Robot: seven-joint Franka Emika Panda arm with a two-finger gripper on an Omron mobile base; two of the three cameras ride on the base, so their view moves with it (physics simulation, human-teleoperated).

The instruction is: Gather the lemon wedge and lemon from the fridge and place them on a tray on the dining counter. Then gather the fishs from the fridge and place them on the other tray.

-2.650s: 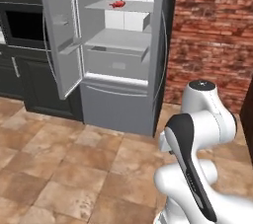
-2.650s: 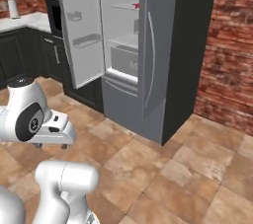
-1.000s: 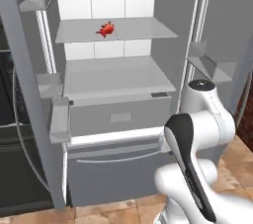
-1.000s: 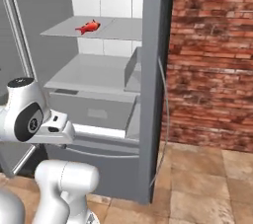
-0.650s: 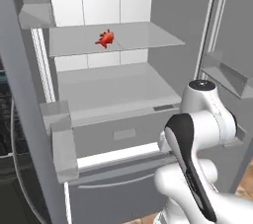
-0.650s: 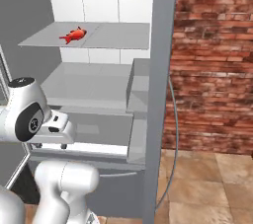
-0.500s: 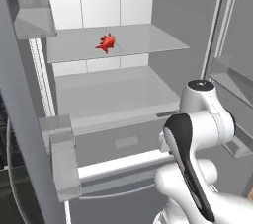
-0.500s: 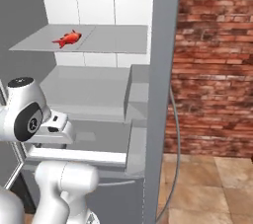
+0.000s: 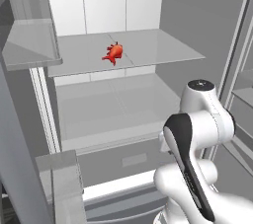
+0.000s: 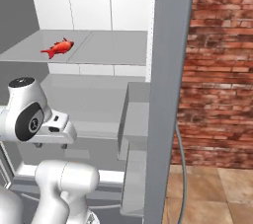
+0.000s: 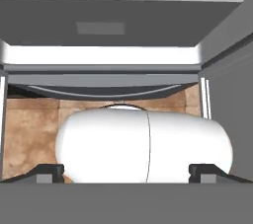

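Observation:
The fridge [image 9: 99, 1] stands open close in front of me, white inside with pale grey shelves. One red-orange fish [image 9: 114, 53] lies on the upper shelf [image 9: 158, 50], left of its middle; from the right it is the fish [image 10: 60, 47] near the shelf's left end. My gripper [image 11: 128, 171] points down at the floor in front of the fridge's lower drawer, open, with nothing between its fingertips [image 11: 49, 171]. It hangs well below the fish's shelf. The lemon, the lemon wedge, both trays and the dining counter are out of view.
Door bins [image 9: 29, 35] jut out on the left door, with another lower bin [image 9: 59, 183] close to my base. The right door's edge [image 10: 168, 70] and its bin [image 10: 136, 114] stand close on the right. Beyond lie a brick wall [image 10: 222, 70] and tiled floor [image 10: 207, 193].
The base has driven closer to the fridge, so the shelves and the fish look larger. The arm keeps its folded pose and the gripper stays open.

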